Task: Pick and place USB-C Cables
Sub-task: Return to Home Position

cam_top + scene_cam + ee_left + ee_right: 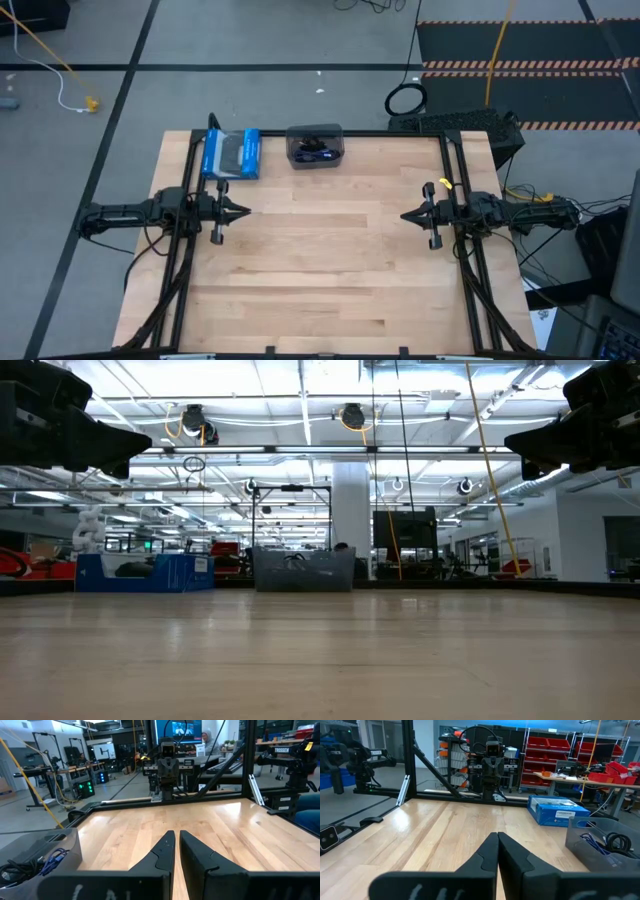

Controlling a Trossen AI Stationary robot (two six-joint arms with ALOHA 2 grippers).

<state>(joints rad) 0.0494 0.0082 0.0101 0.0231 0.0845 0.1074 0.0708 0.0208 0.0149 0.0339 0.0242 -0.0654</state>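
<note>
- The USB-C Cables (316,152) lie tangled inside the dark bin (316,128), at the table's (330,270) far edge and near a blue box (231,153)
- The left gripper (243,211) hangs over the table's left side, clenched on nothing and pointing inward
- The right gripper (407,215) mirrors it on the right, also clenched and empty
- The placing looks finished, and the step in hand is parking at home, which calls only for both arms to settle well clear of the bin
- Inside the bin only black loops and a blue strand (50,860) show, so the cables cannot be counted
</note>
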